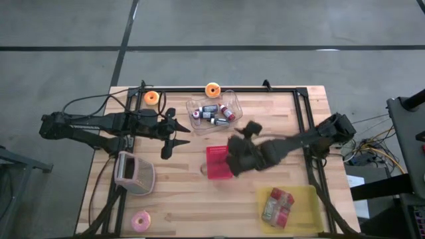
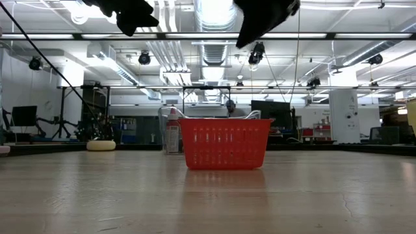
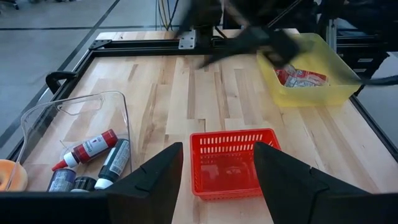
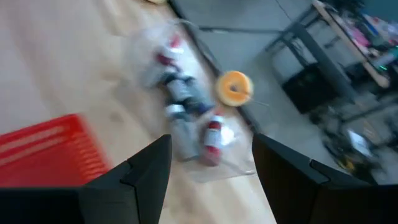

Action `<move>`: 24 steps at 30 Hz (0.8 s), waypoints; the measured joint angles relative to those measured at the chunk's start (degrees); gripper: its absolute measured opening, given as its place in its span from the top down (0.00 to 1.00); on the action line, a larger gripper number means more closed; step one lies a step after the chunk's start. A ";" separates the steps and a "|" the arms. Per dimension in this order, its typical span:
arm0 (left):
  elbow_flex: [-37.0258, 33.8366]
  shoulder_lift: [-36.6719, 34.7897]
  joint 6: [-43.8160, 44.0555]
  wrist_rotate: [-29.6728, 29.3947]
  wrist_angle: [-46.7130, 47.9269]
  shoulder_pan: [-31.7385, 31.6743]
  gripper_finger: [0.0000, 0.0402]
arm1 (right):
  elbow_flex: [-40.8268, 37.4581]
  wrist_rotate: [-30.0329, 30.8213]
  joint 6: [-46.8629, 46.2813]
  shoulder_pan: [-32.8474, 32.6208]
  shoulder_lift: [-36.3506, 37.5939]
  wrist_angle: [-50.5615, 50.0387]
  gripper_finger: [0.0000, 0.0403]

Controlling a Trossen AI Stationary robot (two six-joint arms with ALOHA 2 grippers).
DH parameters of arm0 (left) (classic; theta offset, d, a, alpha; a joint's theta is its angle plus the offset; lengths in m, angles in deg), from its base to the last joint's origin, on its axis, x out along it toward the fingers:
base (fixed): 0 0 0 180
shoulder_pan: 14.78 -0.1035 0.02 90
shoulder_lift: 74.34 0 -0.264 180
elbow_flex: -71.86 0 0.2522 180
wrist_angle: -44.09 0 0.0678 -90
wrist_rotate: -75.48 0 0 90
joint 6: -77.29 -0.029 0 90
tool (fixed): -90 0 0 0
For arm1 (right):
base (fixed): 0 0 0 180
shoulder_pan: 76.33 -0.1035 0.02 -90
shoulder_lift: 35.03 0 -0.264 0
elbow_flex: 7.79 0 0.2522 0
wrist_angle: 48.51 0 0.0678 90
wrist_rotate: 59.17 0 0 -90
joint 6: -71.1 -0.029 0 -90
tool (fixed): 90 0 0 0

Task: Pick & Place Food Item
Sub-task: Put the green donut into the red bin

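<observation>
1. A wooden table (image 1: pixel 186 192) is seen from above, with a dark robot arm reaching in from each side.
2. A small red basket (image 1: pixel 217 162) sits near the middle of the table.
3. The left gripper (image 1: pixel 174 136) hangs above the table to the left of the basket, its two fingers spread apart and holding nothing.
4. The right gripper (image 1: pixel 238 159) is blurred, just over the right edge of the red basket; its own wrist view shows the fingers (image 4: pixel 146 171) apart and empty.
5. A clear plastic tray (image 1: pixel 214 109) lies at the far edge of the table, behind the basket, holding several small bottles (image 1: pixel 212 114) with red and dark labels.
6. A yellow tray (image 1: pixel 289 207) sits at the near right corner with a red-and-white food packet (image 1: pixel 277 204) inside it.
7. An orange toy donut (image 1: pixel 213 89) lies beside the clear tray; another (image 1: pixel 152 98) lies farther left.
8. A pink mesh basket (image 1: pixel 134 173) rests near the left edge, with a pink toy donut (image 1: pixel 140 221) in front of it.
</observation>
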 joint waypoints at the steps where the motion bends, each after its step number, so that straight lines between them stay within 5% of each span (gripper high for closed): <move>1: 0.00 0.00 0.01 0.01 -0.01 0.00 0.50 | 0.00 -0.20 1.13 1.66 0.09 0.07 0.46; 14: 0.00 -0.01 0.00 0.13 -0.01 0.00 0.50 | 0.02 -28.72 29.90 22.74 0.22 21.76 0.46; 18: 0.01 0.00 0.00 0.20 -0.01 0.04 0.50 | 0.02 -34.43 33.51 28.87 0.22 25.83 0.46; 24: -0.01 0.00 0.00 0.20 -0.01 0.04 0.50 | -0.70 -53.28 35.43 38.04 0.07 31.87 0.46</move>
